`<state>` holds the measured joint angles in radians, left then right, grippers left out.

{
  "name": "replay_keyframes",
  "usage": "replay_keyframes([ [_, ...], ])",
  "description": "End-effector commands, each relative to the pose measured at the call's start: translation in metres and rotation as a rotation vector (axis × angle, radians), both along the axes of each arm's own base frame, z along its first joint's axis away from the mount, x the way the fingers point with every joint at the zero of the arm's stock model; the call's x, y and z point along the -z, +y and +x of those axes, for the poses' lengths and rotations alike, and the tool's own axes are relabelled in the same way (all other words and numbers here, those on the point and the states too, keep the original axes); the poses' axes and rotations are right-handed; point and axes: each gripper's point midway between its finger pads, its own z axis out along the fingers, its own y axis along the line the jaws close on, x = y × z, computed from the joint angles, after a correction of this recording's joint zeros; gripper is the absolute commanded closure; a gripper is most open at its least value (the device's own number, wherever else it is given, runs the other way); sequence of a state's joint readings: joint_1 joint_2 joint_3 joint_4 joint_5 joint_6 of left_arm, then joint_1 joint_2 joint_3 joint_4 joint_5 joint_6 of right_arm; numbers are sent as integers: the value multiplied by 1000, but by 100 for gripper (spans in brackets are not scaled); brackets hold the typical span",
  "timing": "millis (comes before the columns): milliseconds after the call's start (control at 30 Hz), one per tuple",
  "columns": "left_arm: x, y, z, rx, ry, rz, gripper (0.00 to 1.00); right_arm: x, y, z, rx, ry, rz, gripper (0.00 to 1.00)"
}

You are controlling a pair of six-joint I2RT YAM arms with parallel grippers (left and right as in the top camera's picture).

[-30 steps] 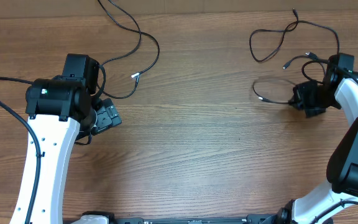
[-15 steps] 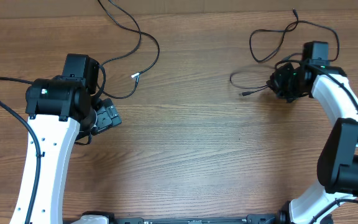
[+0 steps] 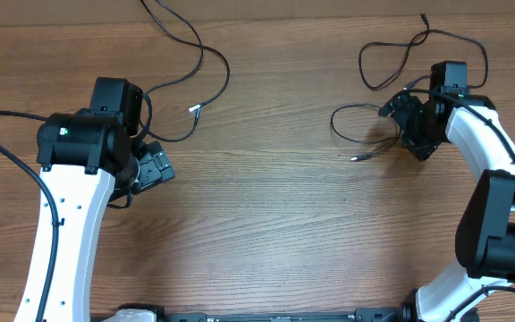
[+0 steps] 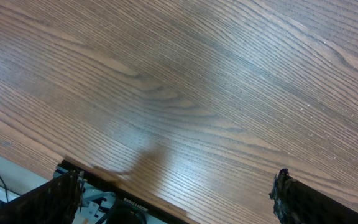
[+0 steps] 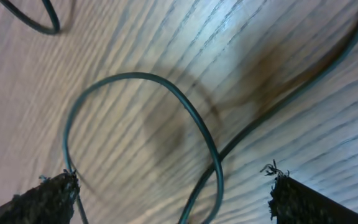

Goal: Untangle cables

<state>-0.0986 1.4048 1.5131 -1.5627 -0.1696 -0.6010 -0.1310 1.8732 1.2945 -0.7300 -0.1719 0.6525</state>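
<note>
— Plenty to snag: see cables looped on the table's right side, beneath right gripper, agape, holding nothing. Left gripper agape too, over bare wood.
— Could pinch two strands together if clamped here; would likely drag loops tighter.

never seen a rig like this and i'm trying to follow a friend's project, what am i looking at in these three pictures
These are two white-and-black robot arms at a wooden table, each ending in a two-finger gripper. The wide picture comes from a camera fixed above the table. The other two come from cameras on the wrists, each looking past that arm's own fingers. Thin black cables lie on the wood: a long cable near the left gripper and a looped cable by the right gripper. Both grippers are open and hold nothing. The left wrist view shows mostly bare wood. The right wrist view shows a cable loop lying on the table between the spread fingers.
</note>
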Motion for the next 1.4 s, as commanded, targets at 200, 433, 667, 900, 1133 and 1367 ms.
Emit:
replay_keyframes([
  [200, 0, 2, 0, -12, -3, 19, 0, -47, -67, 9, 49, -33, -55, 0],
  [433, 0, 2, 0, -12, -3, 19, 0, -103, -115, 8, 4, -83, -130, 0],
  [667, 0, 2, 0, -12, -3, 19, 0, -116, -134, 9, -10, -82, -237, 0],
  [900, 0, 2, 0, -12, -3, 19, 0, -102, -151, 20, 16, -81, -308, 0],
  [1133, 0, 2, 0, -12, -3, 19, 0, -45, -154, 24, -9, 21, -271, 0],
  [1367, 0, 2, 0, -12, -3, 19, 0, -14, -160, 38, -18, 25, -275, 0],
])
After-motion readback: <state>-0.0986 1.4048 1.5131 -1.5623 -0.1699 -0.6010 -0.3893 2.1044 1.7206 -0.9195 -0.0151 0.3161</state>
